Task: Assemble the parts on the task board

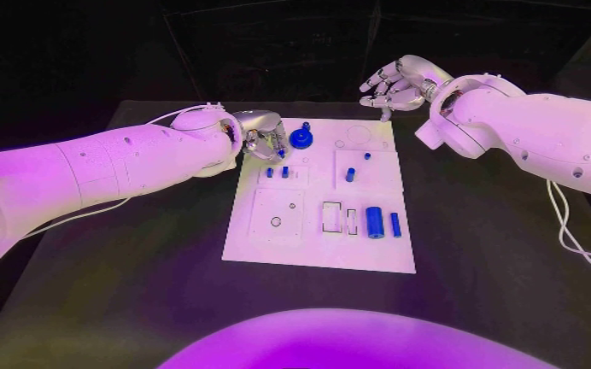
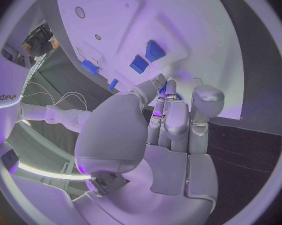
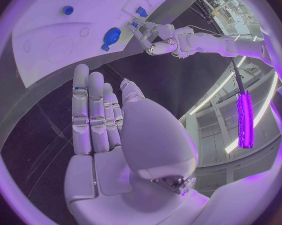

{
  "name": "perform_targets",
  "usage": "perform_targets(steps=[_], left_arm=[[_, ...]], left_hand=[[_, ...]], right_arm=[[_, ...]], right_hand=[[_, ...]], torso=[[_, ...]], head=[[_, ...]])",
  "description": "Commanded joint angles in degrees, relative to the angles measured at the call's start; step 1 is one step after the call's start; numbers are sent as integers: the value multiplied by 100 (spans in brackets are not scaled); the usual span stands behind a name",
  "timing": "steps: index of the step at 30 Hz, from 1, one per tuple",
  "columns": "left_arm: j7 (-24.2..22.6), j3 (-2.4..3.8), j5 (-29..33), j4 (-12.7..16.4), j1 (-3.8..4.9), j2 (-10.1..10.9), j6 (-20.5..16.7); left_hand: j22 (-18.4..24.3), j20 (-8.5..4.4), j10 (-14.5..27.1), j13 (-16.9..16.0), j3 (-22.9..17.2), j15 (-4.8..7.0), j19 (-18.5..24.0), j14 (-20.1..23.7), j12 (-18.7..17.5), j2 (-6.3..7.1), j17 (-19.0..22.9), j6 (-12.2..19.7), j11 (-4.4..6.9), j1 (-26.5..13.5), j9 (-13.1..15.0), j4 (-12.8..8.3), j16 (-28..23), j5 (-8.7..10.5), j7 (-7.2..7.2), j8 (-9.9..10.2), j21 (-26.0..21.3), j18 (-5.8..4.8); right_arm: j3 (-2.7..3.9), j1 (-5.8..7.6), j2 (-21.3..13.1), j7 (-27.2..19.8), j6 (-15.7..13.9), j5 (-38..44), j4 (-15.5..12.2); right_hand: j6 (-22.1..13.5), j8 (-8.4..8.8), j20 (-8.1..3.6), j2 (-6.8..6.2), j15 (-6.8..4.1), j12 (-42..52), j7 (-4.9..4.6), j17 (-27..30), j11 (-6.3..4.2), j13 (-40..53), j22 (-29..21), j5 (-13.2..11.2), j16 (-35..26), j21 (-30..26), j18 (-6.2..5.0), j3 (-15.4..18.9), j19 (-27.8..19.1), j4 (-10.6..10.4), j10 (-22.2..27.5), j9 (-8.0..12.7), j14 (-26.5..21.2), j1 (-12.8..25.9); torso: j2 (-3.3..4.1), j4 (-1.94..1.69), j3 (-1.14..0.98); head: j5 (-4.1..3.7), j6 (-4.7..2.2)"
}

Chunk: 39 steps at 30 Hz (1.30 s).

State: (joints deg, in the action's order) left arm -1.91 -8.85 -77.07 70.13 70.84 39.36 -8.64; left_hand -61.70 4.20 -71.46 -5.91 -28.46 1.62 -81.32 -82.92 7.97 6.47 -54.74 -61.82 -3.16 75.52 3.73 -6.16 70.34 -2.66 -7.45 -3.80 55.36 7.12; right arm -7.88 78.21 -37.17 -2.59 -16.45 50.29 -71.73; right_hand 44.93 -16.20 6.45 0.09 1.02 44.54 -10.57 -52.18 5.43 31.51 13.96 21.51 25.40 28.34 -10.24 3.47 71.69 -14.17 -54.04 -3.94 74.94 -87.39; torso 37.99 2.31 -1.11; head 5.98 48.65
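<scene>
Head view: our left hand [image 1: 260, 141] hangs at the task board's [image 1: 320, 249] far-left corner, fingers curled over a small blue peg [image 1: 282, 153]; whether it grips, we cannot tell. We should seat the peg upright, gently. Our right hand [image 1: 394, 85] hovers empty, fingers spread, beyond the board over the counter [image 1: 148, 284].

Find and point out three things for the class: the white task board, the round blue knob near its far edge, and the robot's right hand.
Task board [image 1: 314, 249]: head view, bare near part of the plate.
Round blue knob [image 1: 301, 138]: head view, its top face.
Right hand [image 1: 396, 85]: head view, middle of the hand.
</scene>
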Motion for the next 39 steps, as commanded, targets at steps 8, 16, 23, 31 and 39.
perform_targets(steps=[8,16,23,31,39], left_arm=[[-13,4,19,2,7,-6,-35],[4,4,19,-9,7,2,-22],[6,4,19,-3,7,26,11],[-10,8,23,49,7,152,-115],[-102,13,458,84,14,320,-492]], left_hand=[[-21,-18,-24,-13,56,13,-33,-36,20,80,-7,47,7,-39,1,9,40,-10,6,14,45,-30],[-15,-20,-21,-15,65,14,-31,-36,23,93,-1,61,9,-46,0,13,36,-10,6,15,35,-29],[-28,-31,-6,-21,96,26,-34,-44,33,160,-37,263,29,-63,-18,19,55,-10,-3,43,41,-31],[12,-67,67,-23,195,65,-19,-29,36,265,-66,1593,79,-53,-44,100,55,-10,166,64,-39,-21],[37,-58,187,-5,233,40,-15,-10,6,227,-13,1429,35,24,25,204,12,-14,61,-50,-89,-20]], right_arm=[[4,10,5,-53,-27,-13,-1],[4,7,3,-53,-29,-13,-2],[4,6,-2,-53,-34,-13,-3],[4,5,-12,-58,-53,-13,10],[3,5,-72,-67,-65,21,11]], right_hand=[[-41,-14,6,47,-5,32,7,9,3,-6,-5,5,28,-21,-15,23,49,-7,40,7,-34,-30],[-41,-14,6,47,-5,32,7,9,3,-6,-5,5,28,-21,-15,23,49,-7,40,7,-34,-30],[-41,-14,6,47,-5,32,7,9,3,-6,-5,5,28,-21,-15,23,49,-7,40,7,-34,-30],[-45,-18,7,50,-4,37,6,10,4,-10,-5,1,28,-24,-15,25,49,-7,44,5,-36,-38],[17,-60,0,44,-17,41,19,12,-12,-26,-2,-17,34,-25,-22,10,59,43,42,-9,-27,-125]], torso=[[0,-3,1],[1,1,1],[0,-2,2],[-7,-5,4],[-6,-3,6]], head=[[-1,1],[5,-6],[1,-6],[-4,-15],[3,-43]])
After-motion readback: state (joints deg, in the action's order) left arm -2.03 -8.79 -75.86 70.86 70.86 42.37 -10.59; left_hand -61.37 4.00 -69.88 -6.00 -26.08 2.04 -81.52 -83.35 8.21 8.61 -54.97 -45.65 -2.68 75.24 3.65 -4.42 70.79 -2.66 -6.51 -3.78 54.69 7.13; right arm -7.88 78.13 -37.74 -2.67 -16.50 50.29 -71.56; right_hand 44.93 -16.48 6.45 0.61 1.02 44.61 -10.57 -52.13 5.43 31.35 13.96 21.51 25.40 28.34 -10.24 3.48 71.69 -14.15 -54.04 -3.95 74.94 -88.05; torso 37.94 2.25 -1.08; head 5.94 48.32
